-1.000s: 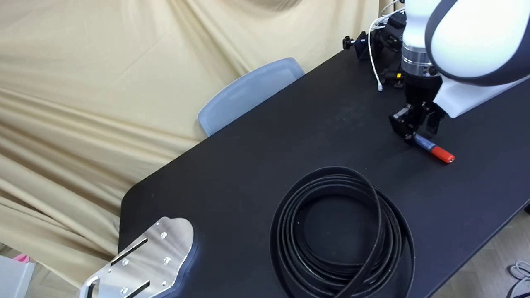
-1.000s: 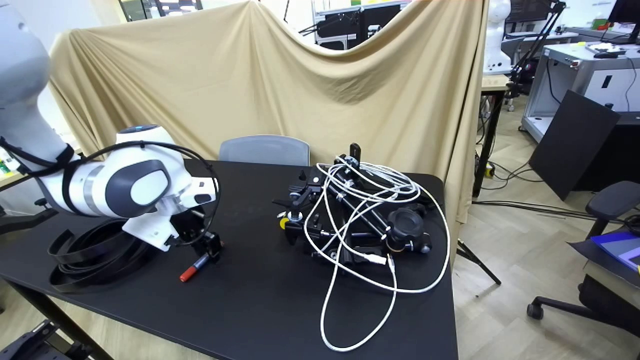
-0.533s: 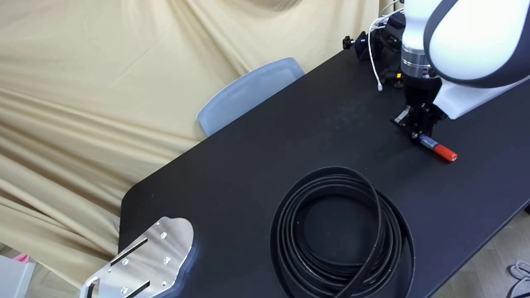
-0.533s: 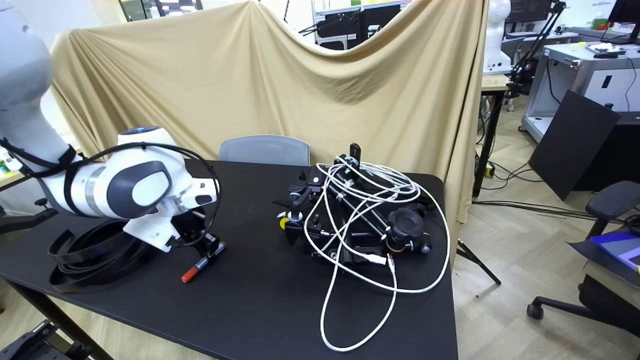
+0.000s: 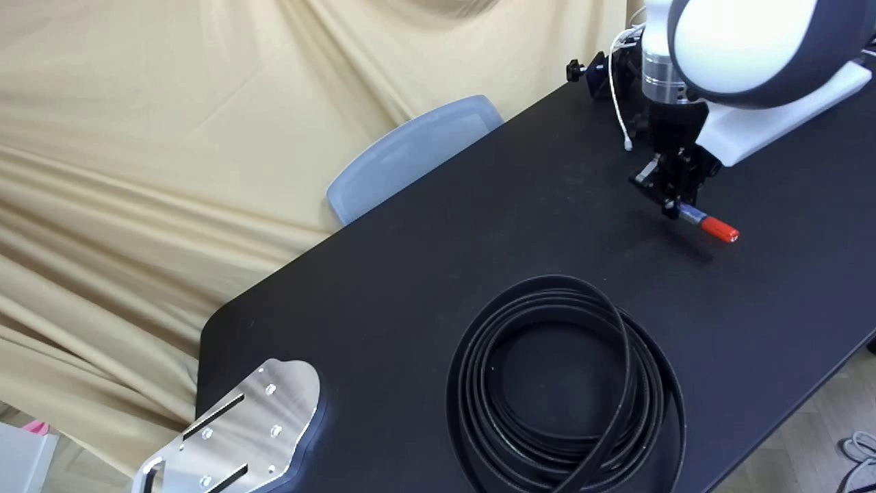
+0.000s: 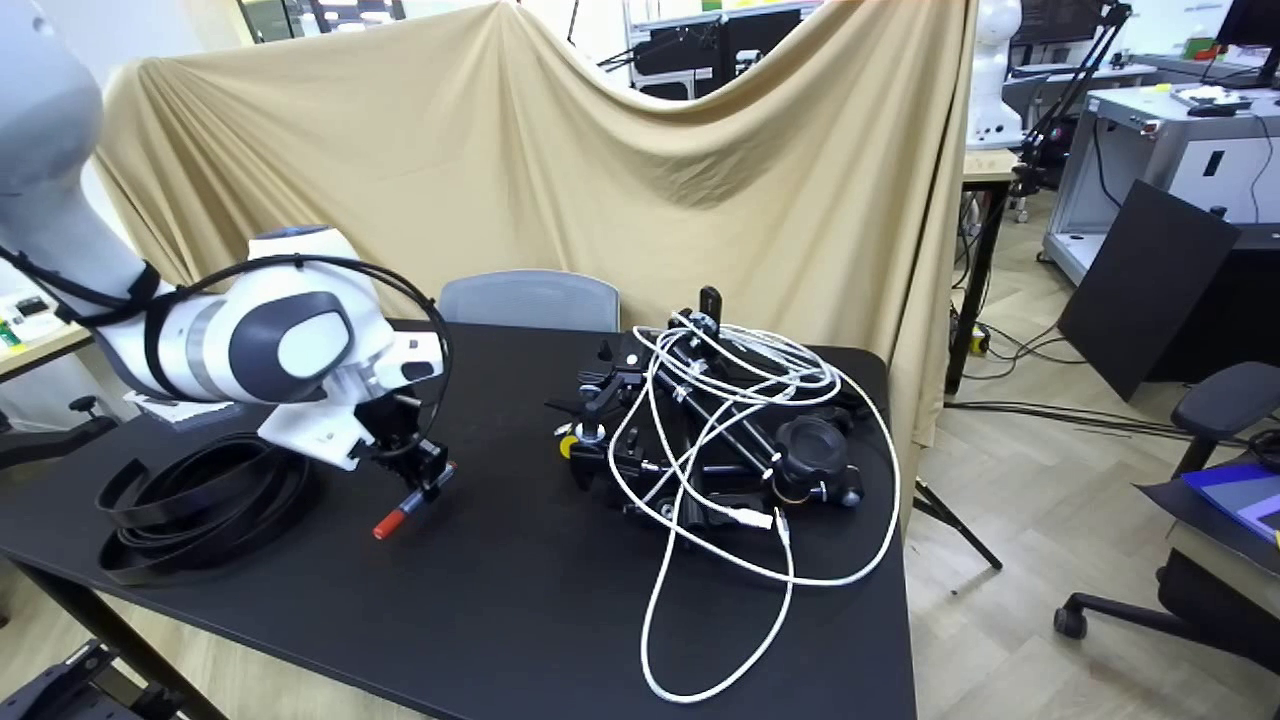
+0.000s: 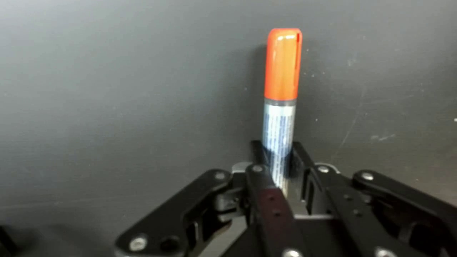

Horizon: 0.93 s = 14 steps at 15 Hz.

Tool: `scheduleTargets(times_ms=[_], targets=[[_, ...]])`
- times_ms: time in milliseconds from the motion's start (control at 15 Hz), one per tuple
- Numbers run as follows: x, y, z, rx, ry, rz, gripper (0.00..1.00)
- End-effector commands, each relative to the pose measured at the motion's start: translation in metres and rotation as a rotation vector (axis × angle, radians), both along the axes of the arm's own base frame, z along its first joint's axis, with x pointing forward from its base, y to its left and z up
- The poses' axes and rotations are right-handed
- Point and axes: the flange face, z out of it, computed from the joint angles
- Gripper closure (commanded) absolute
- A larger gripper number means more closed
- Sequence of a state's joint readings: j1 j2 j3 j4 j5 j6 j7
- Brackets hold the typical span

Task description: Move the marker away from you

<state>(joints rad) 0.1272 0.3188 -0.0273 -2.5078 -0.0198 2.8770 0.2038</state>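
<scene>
Marker (image 7: pixel 281 107), pinched firmly by the gripper (image 7: pixel 277 150), hangs just above a black table (image 5: pixel 397 308) near a black cable coil (image 5: pixel 472 383); a gray chair (image 6: pixel 530 302) backs onto a beige drape (image 6: pixel 600 180) beside pale flooring (image 6: pixel 1020 500).

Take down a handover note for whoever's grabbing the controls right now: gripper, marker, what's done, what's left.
Gripper: shut on the marker by its blue barrel, red-orange cap sticking out.
Marker: looks raised above the black table; in an exterior view its shadow falls apart from it.
Done: gripped, apparently lifted.
Left: likely carry it away as tasked, lower it, then release.
</scene>
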Motion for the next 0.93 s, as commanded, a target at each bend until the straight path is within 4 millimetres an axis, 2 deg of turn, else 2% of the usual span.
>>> scheduleTargets(times_ms=[0,267,467,667,867], targets=[[0.026,-0.004,0.025,-0.015,0.015,0.025,0.95],[0.060,-0.007,0.039,-0.043,0.007,0.029,0.95],[0.085,-0.003,0.041,-0.052,0.002,0.038,0.95],[0.105,0.005,0.032,-0.049,0.013,0.047,0.95],[0.117,0.014,0.013,-0.043,0.028,0.048,0.95]])
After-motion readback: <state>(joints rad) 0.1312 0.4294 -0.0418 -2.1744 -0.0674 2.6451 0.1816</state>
